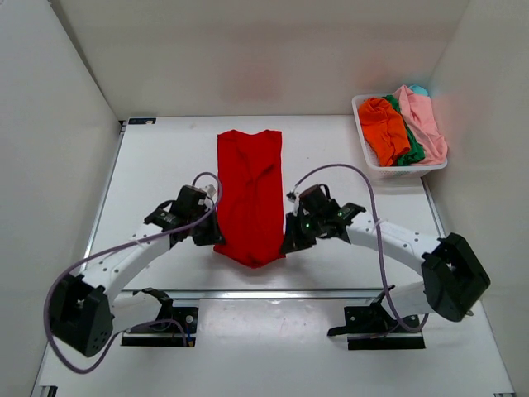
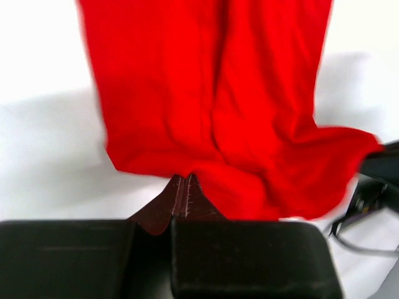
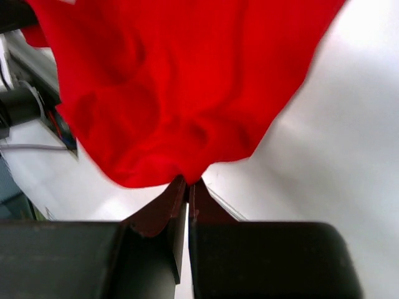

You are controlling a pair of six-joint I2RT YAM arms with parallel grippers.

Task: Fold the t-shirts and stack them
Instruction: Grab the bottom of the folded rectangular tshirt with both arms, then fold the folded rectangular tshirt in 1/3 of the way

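Observation:
A bright red t-shirt (image 1: 249, 192) lies as a long narrow strip down the middle of the table, its near end lifted and sagging between my grippers. My left gripper (image 1: 216, 241) is shut on the shirt's near left corner (image 2: 187, 171). My right gripper (image 1: 286, 244) is shut on the near right corner (image 3: 187, 174). The red cloth fills both wrist views above the closed fingertips. Orange (image 1: 385, 128), green (image 1: 411, 149), pale pink (image 1: 423, 120) and teal (image 1: 419, 89) shirts sit heaped in the white basket (image 1: 364, 149) at the far right.
White walls close in the table on the left, back and right. A metal rail (image 1: 273, 292) runs along the near edge by the arm bases. Purple cables (image 1: 364, 190) loop over both arms.

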